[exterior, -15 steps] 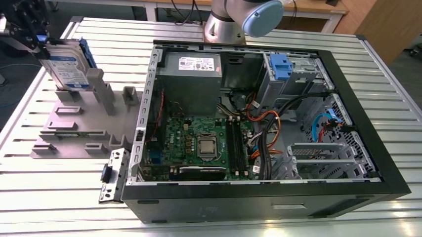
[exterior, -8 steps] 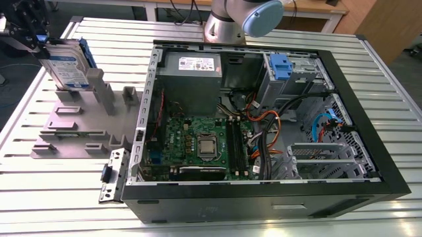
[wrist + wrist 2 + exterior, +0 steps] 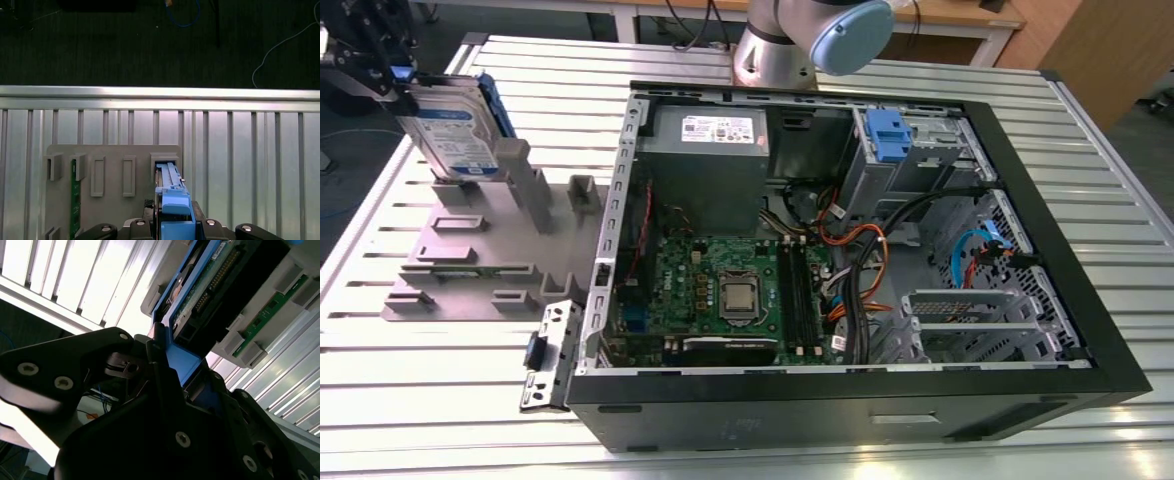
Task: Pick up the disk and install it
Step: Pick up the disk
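The gripper [image 3: 398, 90] pinches the disk [image 3: 454, 135] by its blue handle end. In the second wrist view the black fingers [image 3: 100, 347] press on the blue plastic from two sides. The disk hangs upright, straight under the gripper. It is a flat silver drive with a blue-and-white label [image 3: 440, 125] on its face and a blue carrier [image 3: 172, 205] around its edges. Its other face shows a circuit board [image 3: 205, 290]. Its lower end is at a slot of the grey holder [image 3: 467, 250] below the gripper; I cannot tell if it sits inside. The open computer case [image 3: 787, 410] lies well apart from the gripper, to the exterior view's right, on the same slatted table [image 3: 560, 90]
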`<state>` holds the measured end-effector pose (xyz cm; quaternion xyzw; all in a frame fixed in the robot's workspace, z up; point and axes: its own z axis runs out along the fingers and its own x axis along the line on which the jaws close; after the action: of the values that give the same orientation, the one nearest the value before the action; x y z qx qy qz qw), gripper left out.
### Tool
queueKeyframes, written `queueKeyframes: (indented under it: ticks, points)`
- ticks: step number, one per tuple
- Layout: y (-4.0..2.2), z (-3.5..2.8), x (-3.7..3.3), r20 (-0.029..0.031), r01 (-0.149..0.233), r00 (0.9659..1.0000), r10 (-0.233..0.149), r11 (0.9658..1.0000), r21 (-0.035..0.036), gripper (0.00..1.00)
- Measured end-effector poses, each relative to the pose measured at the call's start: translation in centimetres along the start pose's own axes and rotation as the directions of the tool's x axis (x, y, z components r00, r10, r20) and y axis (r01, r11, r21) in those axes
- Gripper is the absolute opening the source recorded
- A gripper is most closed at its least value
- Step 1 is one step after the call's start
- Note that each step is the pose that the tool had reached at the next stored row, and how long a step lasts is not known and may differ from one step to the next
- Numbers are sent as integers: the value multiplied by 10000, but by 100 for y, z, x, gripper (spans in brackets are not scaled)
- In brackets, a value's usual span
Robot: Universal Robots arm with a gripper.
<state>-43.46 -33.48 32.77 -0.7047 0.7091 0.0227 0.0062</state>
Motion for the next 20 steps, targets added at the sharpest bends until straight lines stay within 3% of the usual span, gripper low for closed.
queueKeyframes:
  ticks: [20]
  points:
    - [1,-51,-2,0,0,10000,0,10000,1,37]
